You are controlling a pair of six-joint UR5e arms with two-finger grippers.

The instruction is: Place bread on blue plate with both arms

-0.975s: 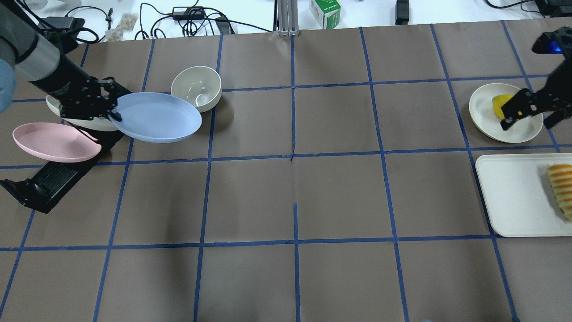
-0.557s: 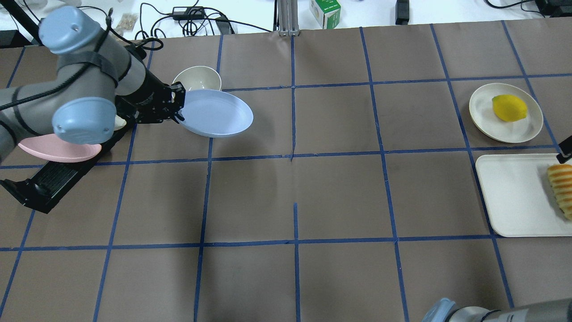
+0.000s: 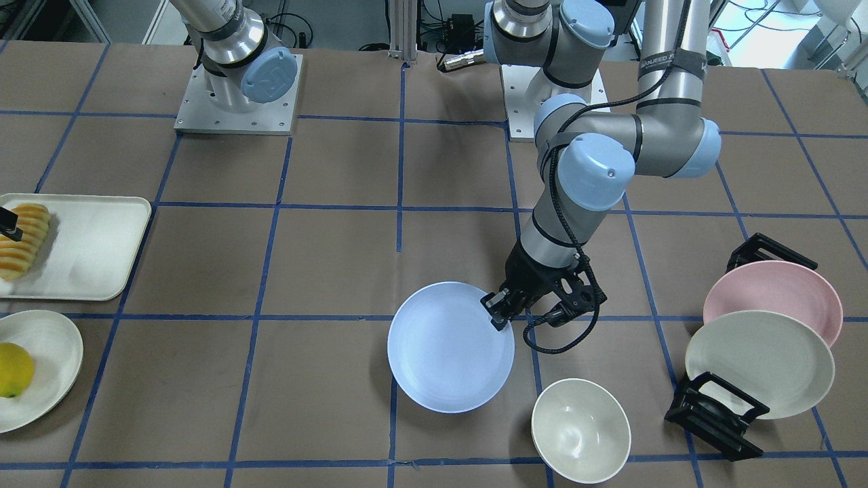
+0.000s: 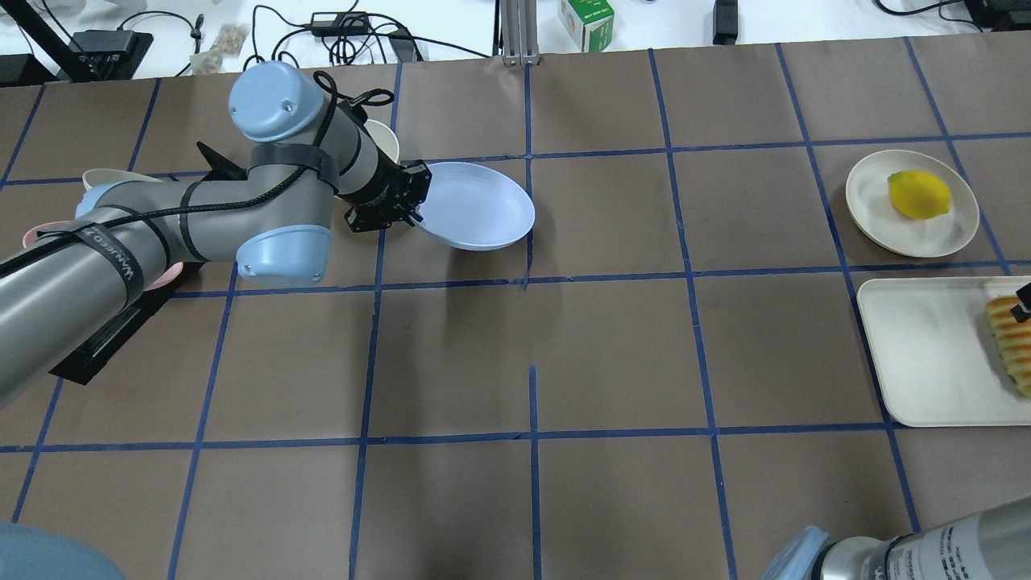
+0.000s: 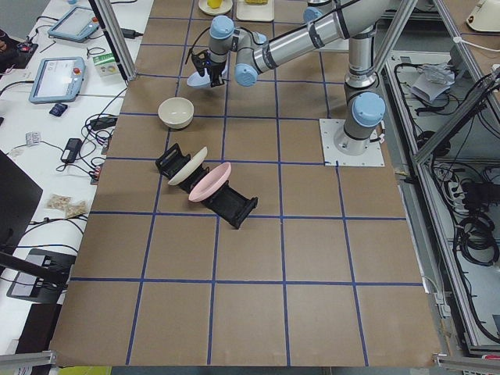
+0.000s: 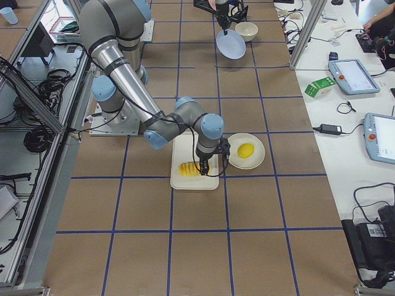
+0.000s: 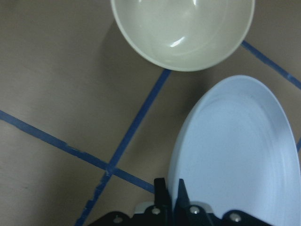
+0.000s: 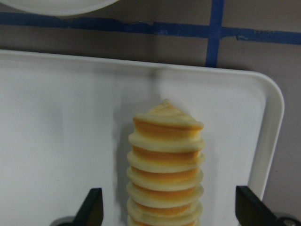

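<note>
Pale blue and matte, the blue plate (image 4: 475, 205) is pinched at its rim by the left arm's (image 4: 201, 217) jaws. The left wrist view shows the edge clamped between the two fingers. The side views suggest the plate hangs tilted above the counter (image 4: 612, 354) rather than resting on it. It is near the counter's middle line, just beside a cream bowl (image 3: 581, 430).

A rim grip is probably chosen because it leaves the plate's whole face free to take the loaf. The central position would let both arms reach it.

The bread (image 8: 164, 174) lies on a white tray (image 4: 918, 346) at the right end of the counter, well apart from the plate. The right arm's (image 6: 166, 126) jaws are spread wide over it, one finger on each side of the loaf. Neither finger seems to touch it. Straddling the loaf across its narrow width looks like a line-up for a squeeze on the sides, which would hold a long segmented loaf better than a grip at one tip.

Beyond the tray, a lemon (image 4: 918, 195) sits on a small cream plate (image 4: 874, 201), clear of the right arm's likely path. A pink plate (image 3: 773, 298) and a cream-white plate (image 3: 759, 362) stand in a black rack (image 3: 715, 417) at the left end.

Judging by this, the plate must be set down flat before the bread can be carried across to it.
</note>
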